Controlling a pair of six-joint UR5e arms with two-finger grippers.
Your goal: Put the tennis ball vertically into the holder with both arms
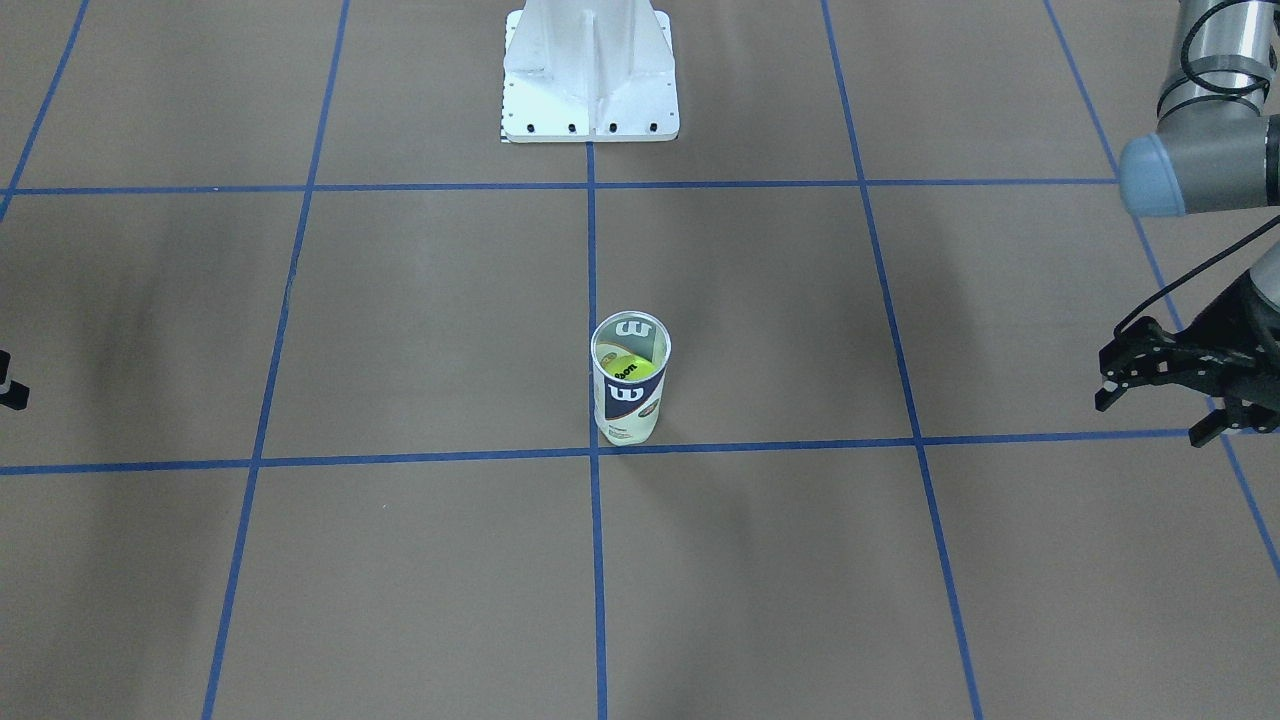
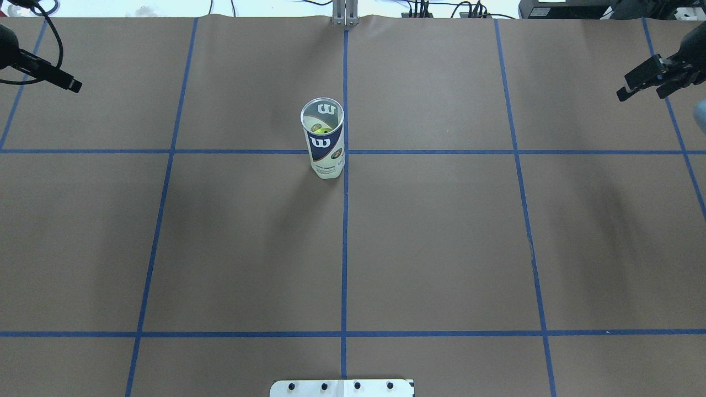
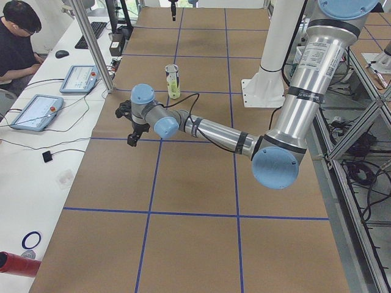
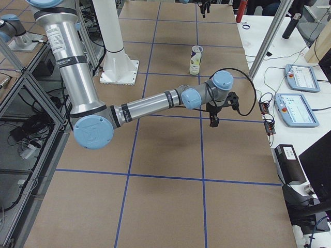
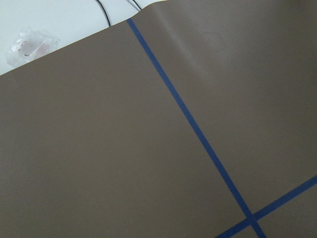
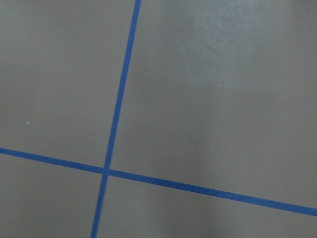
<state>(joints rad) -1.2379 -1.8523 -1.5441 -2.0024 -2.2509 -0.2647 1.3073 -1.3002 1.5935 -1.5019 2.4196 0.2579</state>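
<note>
Tennis-ball can standing mid-table with a ball inside, both arms hanging out wide.
The holder [image 1: 630,405], a clear Wilson can, is standing upright on the brown paper [image 1: 420,320] just beside a crossing of blue tape lines [image 1: 400,458], with a yellow-green tennis ball [image 1: 628,368] showing through its open mouth. The left gripper [image 1: 1150,418] and the right gripper [image 2: 641,95] are hovering at opposite table ends, well apart from the can, fingers spread and gripping nothing.
</note>
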